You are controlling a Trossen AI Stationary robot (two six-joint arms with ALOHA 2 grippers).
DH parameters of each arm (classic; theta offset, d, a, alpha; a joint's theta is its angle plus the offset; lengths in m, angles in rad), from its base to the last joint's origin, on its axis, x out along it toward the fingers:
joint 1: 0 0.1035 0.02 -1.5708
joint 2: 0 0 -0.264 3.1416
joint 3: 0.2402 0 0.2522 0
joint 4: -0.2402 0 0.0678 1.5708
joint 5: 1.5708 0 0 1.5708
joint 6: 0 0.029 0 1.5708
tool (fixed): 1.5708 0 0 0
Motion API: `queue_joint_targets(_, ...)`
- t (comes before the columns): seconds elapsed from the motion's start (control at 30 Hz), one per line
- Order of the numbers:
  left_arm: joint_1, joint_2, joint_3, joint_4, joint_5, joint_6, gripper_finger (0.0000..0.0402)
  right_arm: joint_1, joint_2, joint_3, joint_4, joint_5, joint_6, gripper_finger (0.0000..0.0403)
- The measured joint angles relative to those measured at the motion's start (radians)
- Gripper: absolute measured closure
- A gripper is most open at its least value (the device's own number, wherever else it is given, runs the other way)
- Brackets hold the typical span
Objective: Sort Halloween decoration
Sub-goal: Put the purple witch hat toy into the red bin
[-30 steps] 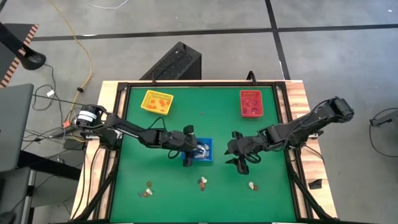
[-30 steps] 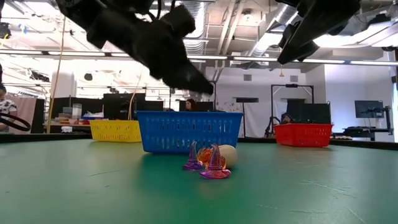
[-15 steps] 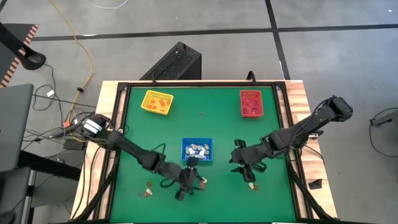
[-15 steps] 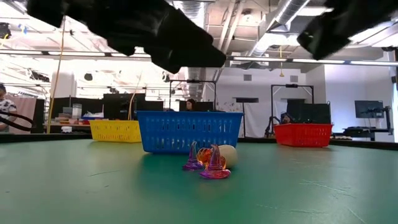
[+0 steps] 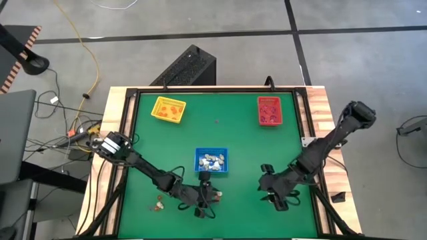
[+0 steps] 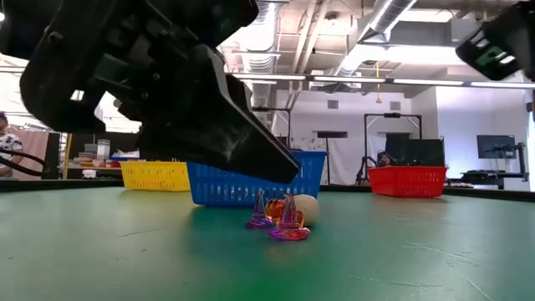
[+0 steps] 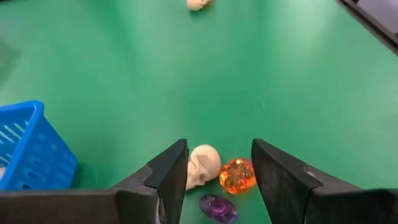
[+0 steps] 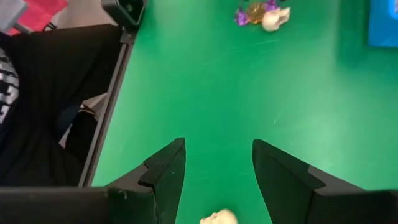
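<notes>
high view: blue tray [image 5: 211, 154] holds whitish trinkets
left gripper [image 7: 216, 177]: wide, skull [image 7: 200, 167] and pumpkin [image 7: 237, 175] between fingers
right gripper [image 8: 216, 177]: wide, skull [image 8: 219, 217] just below

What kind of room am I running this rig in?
Most likely a robotics lab or open workshop: exposed ceiling ducts, workstations with monitors behind the green table, and cables trailing across a concrete floor.

Left tool [image 7: 214, 180] low at the table's front, fingers spread, right tool [image 8: 214, 180] higher there, fingers spread
</notes>
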Motion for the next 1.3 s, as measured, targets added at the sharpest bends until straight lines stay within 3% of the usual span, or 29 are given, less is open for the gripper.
queue_joint_targets(0.37,0.010,0.000,0.000,-0.115,0.019,-0.112,0.0235,0.080,0.000,-0.006,-0.003,0.065,0.036,0.0187)
queue_joint_targets(0.73,0.017,0.000,0.000,-0.126,0.063,-0.097,0.0239,0.080,0.000,-0.006,-0.004,0.072,0.031,0.0187)
queue_joint_targets(0.9,0.021,0.000,0.000,-0.126,0.070,-0.093,0.0283,0.079,0.000,-0.006,-0.004,0.089,0.009,0.0187)
queue_joint_targets(1.17,0.026,-0.007,-0.001,-0.100,0.136,-0.061,0.0387,0.079,0.000,-0.006,-0.030,0.111,0.007,0.0187)
queue_joint_targets(1.3,0.027,-0.062,-0.002,-0.061,0.137,0.005,0.0395,0.079,0.000,-0.006,-0.043,0.117,0.007,0.0187)
